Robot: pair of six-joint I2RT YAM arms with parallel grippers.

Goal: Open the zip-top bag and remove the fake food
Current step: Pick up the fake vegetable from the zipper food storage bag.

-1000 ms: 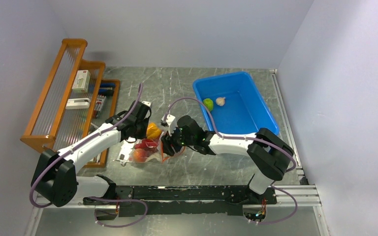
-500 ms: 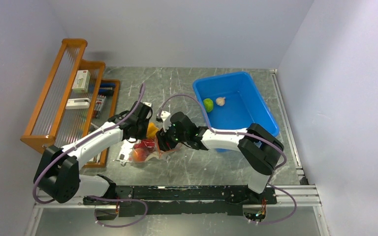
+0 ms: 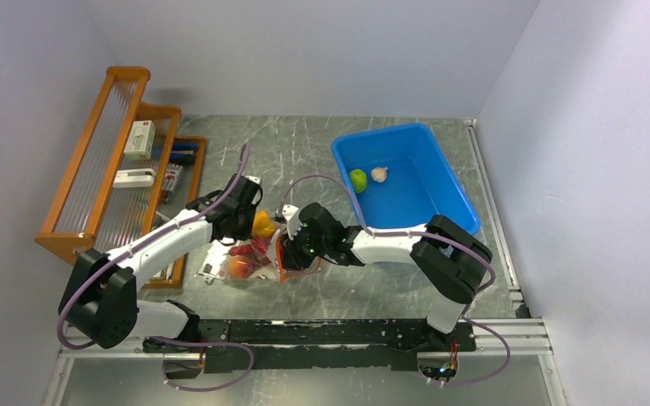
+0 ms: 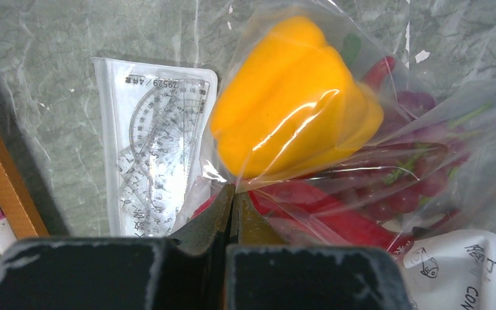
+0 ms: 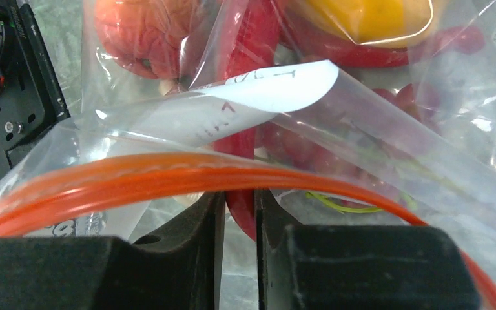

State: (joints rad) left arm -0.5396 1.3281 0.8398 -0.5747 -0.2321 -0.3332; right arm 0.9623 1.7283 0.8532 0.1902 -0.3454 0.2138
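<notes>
The zip-top bag [image 3: 250, 258] lies open on the table between my grippers, its orange-red zip strip [image 5: 168, 177] arching over my right fingers. Inside it are an orange-yellow bell pepper [image 4: 294, 97], a peach [image 5: 142, 32], purple grapes [image 4: 420, 148] and red chillies [image 4: 323, 216]. Its white label [image 5: 252, 97] is curled. My left gripper [image 4: 232, 194] is shut on the bag's plastic below the pepper. My right gripper [image 5: 239, 203] is inside the bag's mouth, closed on a red chilli [image 5: 242, 145]. A green lime [image 3: 358, 179] and a garlic bulb [image 3: 379, 174] lie in the blue bin [image 3: 440, 169].
A clear packet with a protractor [image 4: 155, 148] lies flat left of the bag. An orange wooden rack [image 3: 110, 161] with boxes and pens stands along the left wall. The blue bin sits at the back right.
My right gripper pushed left into the bag's mouth, then drew back slightly right and toward the near edge. My left gripper stayed shut on the bag, almost still.
</notes>
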